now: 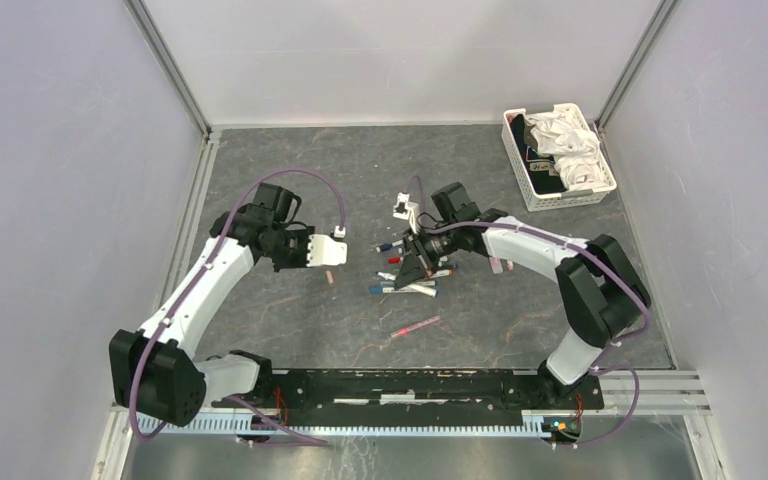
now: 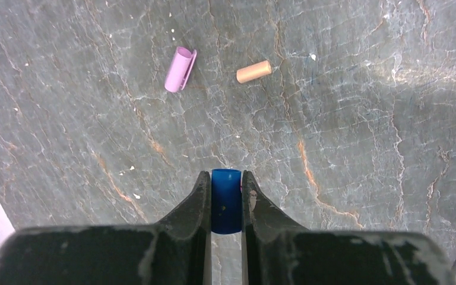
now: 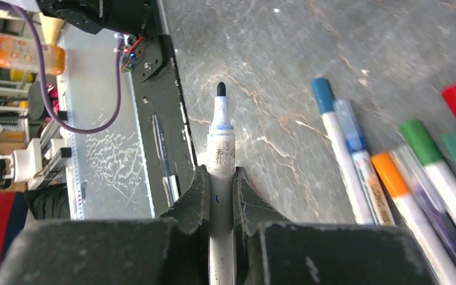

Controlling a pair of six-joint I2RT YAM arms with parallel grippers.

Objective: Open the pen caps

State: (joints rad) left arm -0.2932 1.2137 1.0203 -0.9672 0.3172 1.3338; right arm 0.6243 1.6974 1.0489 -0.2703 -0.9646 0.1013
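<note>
**Position.** The blue cap (image 2: 226, 202) is off its pen and off the desk (image 1: 290, 330), clenched between the fingers of the left tool (image 2: 226, 178), left of the pen pile (image 1: 410, 275).

**Orientation.** Its long axis runs in line with the fingers. One flat end sits just past the fingertips and points away from the wrist. Which end is the open one cannot be told.

**Matching pen.** The right tool (image 3: 219, 175) is clenched on a white pen (image 3: 221, 130) with a blue collar. Its dark tip is bare and points straight out from the fingers toward the left arm's side. Judged from the colour, this is the pen that the blue cap belongs to, so that pen counts as opened.

**Done so far.**
- A lilac cap (image 2: 179, 69) lies loose on the desk ahead of the left tool. It rests on its side, clip showing, with its axis slanted.
- A tan cap (image 2: 253, 72) lies near it but apart, also on its side, with its axis closer to crosswise.
- With the blue one, three caps are off.

**Left to do.**
- The capped pens (image 3: 389, 175) lie side by side just right of the right tool, with caps in blue, pale blue, orange, green and red. At least five are unopened, and more may be hidden in the pile.
- A pink pen (image 1: 415, 326) lies apart, nearer the bases. It is too small to tell whether it is capped.
- The blue cap is not yet set down.

**Judgement.** The task is under halfway.
</note>
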